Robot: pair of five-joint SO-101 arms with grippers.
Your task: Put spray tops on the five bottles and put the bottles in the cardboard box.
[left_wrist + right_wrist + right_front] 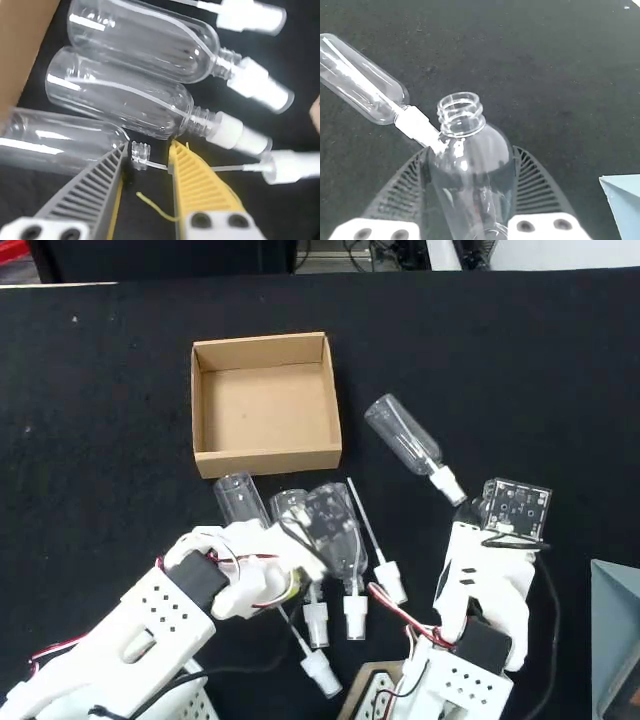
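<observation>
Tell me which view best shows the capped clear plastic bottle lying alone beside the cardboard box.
The high view: the capped clear plastic bottle lies whole on the black table, spray top on. The right wrist view cuts off its base, beyond the open bottle in the right gripper.

No writing, number or sign can be read on the bottles (403,435) or the cardboard box (268,458).

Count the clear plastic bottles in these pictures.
5. One capped clear plastic bottle lies right of the brown cardboard box; three lie side by side at the left pincer, two capped, one open; the right pincer holds an open bottle. This last one is hidden in the high view.
</observation>
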